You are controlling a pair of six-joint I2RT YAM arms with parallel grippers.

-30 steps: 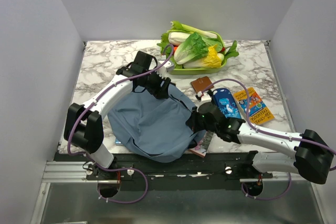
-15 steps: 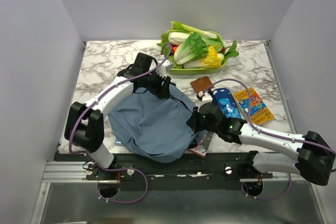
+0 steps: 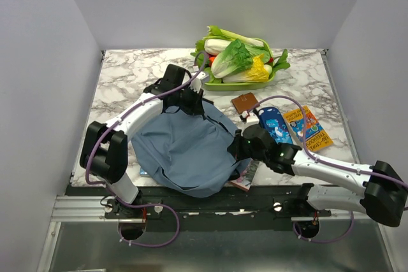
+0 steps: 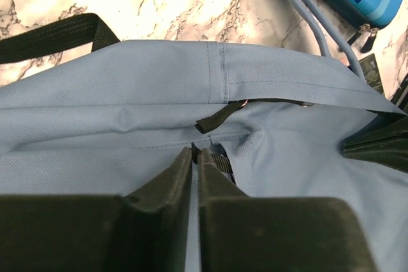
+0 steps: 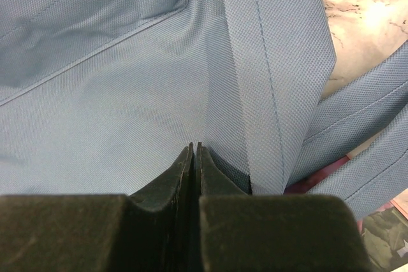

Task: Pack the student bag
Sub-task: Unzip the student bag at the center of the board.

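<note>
Student bag (image 3: pixel 182 151) is lying on the marble counter (image 3: pixel 121 74), lower centre of the top view. Its upper edge is being pinched by the left claw (image 4: pixel 194 152), jaws nearly together. Fabric on its right side is being gripped by the closed right claw (image 5: pixel 193 148).

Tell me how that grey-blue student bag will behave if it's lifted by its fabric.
Probably floppy: the student bag lies slumped and creased, and thin fabric bunches at the closed left gripper. It would likely sag rather than keep its shape. Its loose straps may trail and snag on the pencil case beside it.
</note>
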